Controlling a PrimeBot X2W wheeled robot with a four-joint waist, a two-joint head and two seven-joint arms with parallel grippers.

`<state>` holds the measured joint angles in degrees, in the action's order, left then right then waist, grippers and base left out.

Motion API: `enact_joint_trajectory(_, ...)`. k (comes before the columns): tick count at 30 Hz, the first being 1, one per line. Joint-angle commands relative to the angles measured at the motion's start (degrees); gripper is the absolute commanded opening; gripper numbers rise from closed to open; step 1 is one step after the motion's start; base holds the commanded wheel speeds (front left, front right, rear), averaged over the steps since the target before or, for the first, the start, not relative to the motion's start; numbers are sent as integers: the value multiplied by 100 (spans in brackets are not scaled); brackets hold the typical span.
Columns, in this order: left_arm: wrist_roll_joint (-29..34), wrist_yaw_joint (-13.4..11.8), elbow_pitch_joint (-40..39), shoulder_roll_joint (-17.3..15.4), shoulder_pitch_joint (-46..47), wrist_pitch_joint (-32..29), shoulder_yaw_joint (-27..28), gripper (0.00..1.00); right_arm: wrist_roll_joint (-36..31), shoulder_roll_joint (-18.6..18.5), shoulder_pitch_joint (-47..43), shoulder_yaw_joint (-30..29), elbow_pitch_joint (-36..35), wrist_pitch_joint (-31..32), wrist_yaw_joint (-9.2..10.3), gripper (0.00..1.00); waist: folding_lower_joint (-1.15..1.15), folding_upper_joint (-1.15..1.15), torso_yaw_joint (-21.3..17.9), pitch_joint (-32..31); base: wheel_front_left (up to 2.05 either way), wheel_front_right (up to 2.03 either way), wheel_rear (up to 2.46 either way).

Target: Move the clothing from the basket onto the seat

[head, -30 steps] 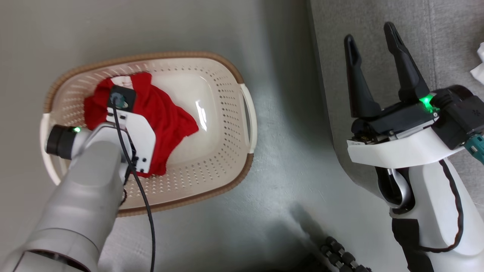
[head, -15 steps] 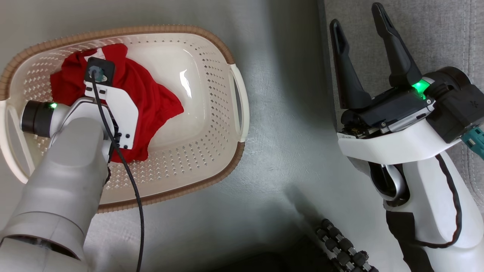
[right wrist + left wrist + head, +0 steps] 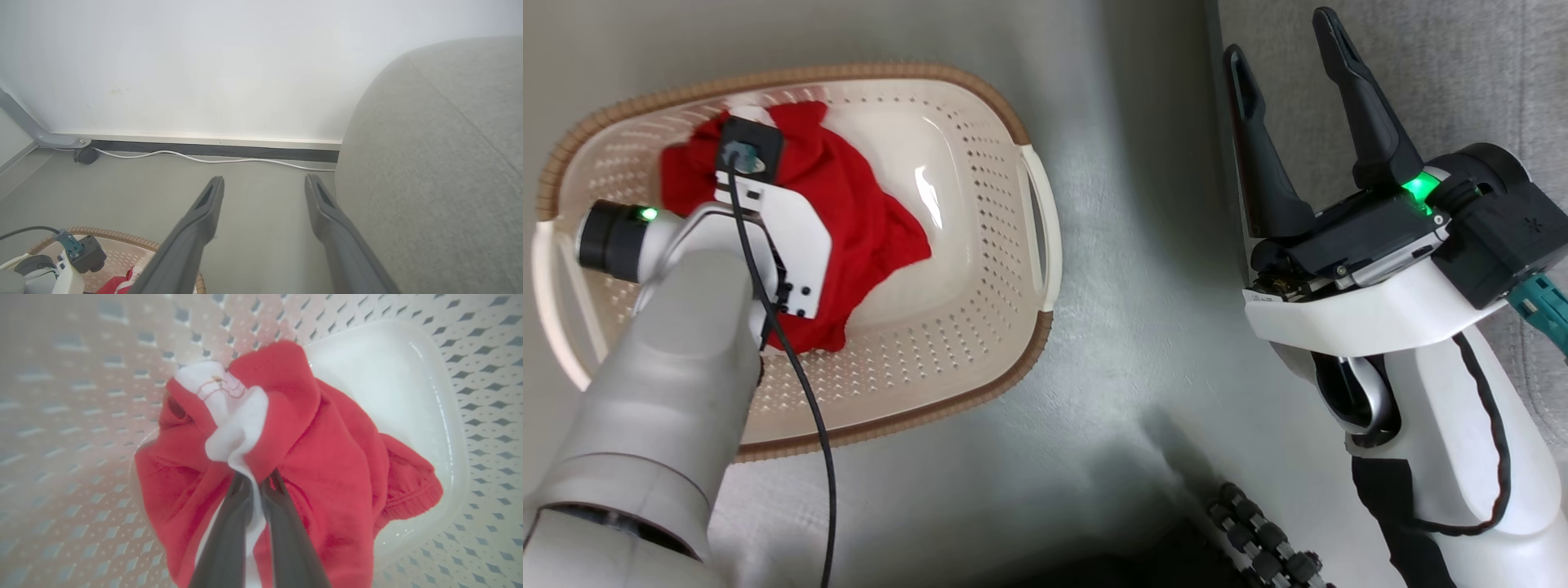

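The clothing (image 3: 866, 212), red fabric with a white panel, lies bunched in the left half of the cream basket (image 3: 980, 327). My left arm reaches down into the basket from the lower left. In the left wrist view my left gripper (image 3: 255, 479) is shut on a fold of the clothing (image 3: 327, 449) where red meets white. My right gripper (image 3: 1278, 37) is open and holds nothing, over the left edge of the grey seat (image 3: 1462, 73). In the right wrist view the right gripper (image 3: 264, 179) points at the wall, with the seat (image 3: 441, 163) on its right and the basket's rim (image 3: 122, 236) at lower left.
Grey floor (image 3: 1143, 245) separates the basket from the seat. A black ribbed hose (image 3: 1262, 547) lies at the bottom edge. A white cable (image 3: 212, 160) runs along the baseboard, and a caster wheel (image 3: 85, 155) stands by the wall at left.
The left gripper has closed on the clothing in the basket. The head view has shifted, so the basket sits further left and higher. The right gripper stays open.
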<state>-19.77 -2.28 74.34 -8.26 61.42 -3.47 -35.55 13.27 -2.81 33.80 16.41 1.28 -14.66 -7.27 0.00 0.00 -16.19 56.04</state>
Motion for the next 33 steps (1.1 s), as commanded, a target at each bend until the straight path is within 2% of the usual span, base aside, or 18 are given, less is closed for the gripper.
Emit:
enact_joint_trajectory(1, -8, 45, -39, -80, -156, 73, 56, 0, 21, -7, -173, 62, -84, -34, -22, 100, 0, 0, 59, -125, 0, 0, 0)
enact_joint_trajectory(7, -91, 409, -39, 127, -513, 481, -14, 0, -47, -7, -299, -10, 31, -34, -22, 100, 0, 0, 247, -744, 0, 0, 0)
enact_joint_trajectory(15, -156, 866, -42, 341, -1192, 1205, -234, 0, -109, -7, -671, -164, 298, -34, -22, 100, 0, 0, 524, -1872, 0, 0, 0)
enact_joint_trajectory(20, -330, 968, -158, 435, -1766, 1652, -378, 0, -88, -7, -1070, -297, 491, -34, -22, 100, 0, 0, 721, -2766, 0, 0, 0)
enact_joint_trajectory(25, -636, 974, -668, 473, -2305, 1811, -627, 0, -86, -7, -1405, -347, 621, -34, -22, 100, 0, 0, 844, -3440, 0, 0, 0)
enact_joint_trajectory(26, -708, 975, -785, 457, -2394, 1824, -674, 0, -83, -7, -1467, -366, 640, -34, -22, 100, 0, 0, 867, -3561, 0, 0, 0)
enact_joint_trajectory(27, -919, 976, -1969, 80, -2830, 1844, -761, 0, -103, -7, -1759, -414, 704, -34, -22, 100, 0, 0, 975, -4115, 0, 0, 0)
enact_joint_trajectory(33, -908, 976, -2979, -305, -3259, 1845, -431, 0, -119, -7, -1940, -407, 720, -34, -22, 100, 0, 0, 1014, -4487, 0, 0, 0)
